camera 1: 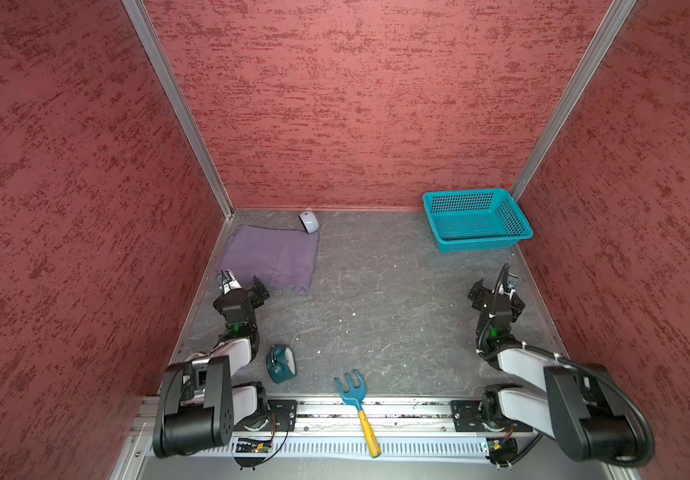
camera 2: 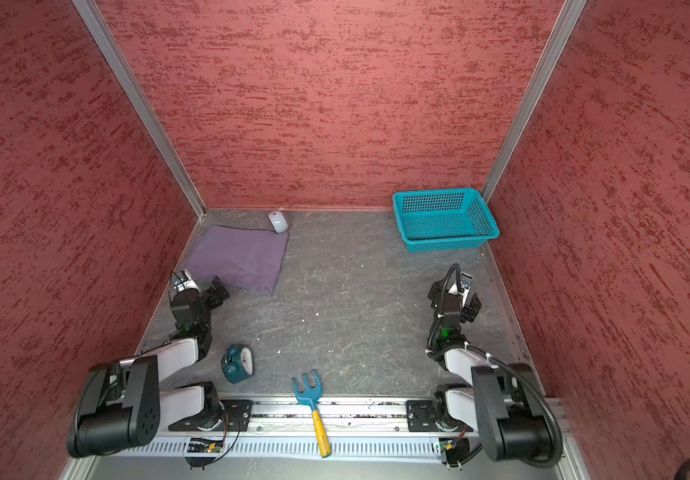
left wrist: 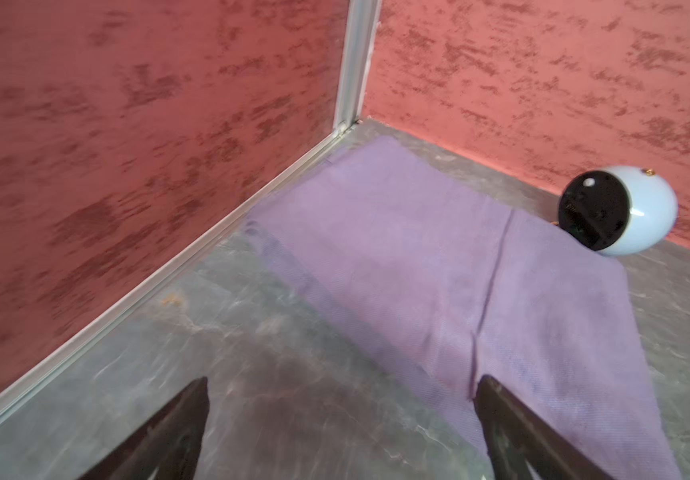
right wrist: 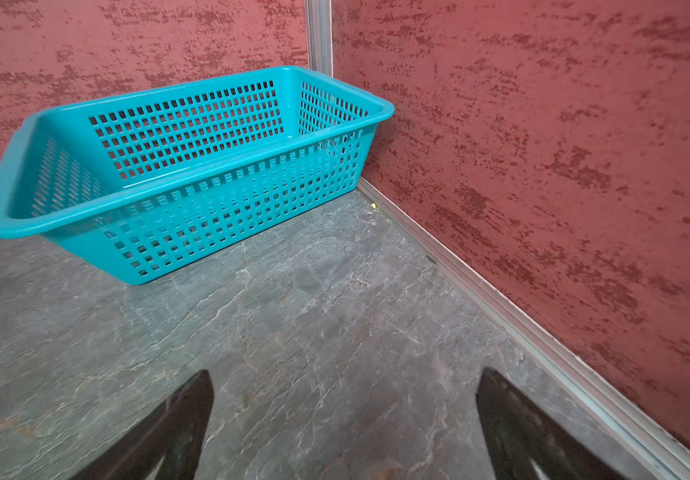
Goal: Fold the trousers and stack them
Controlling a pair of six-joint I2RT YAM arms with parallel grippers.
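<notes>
Purple-grey trousers (camera 1: pixel 270 257) lie folded flat on the desk (camera 1: pixel 376 299), one corner touching a white object (camera 1: pixel 309 221), perhaps a mouse. Left fingers (left wrist: pixel 169 436), at the edge opposite it, and right fingers (right wrist: pixel 177 428) spread wide, empty.

**Soft, even light; left wrist view smeared**

Diffuse light falls from above in both top views, leaving only faint shadows beneath the arms (camera 1: pixel 235 353) on the grey surface (camera 1: pixel 376 299). Wide-angle distortion splays the red walls (camera 1: pixel 65 208) and corner posts (camera 1: pixel 177 104) outward. The left wrist view is soft and smeared throughout; the right wrist view is crisp on the teal basket (right wrist: pixel 194 166). The left claw (left wrist: pixel 342 380) and right claw (right wrist: pixel 345 372) show as dark, unfocused wedges.
</notes>
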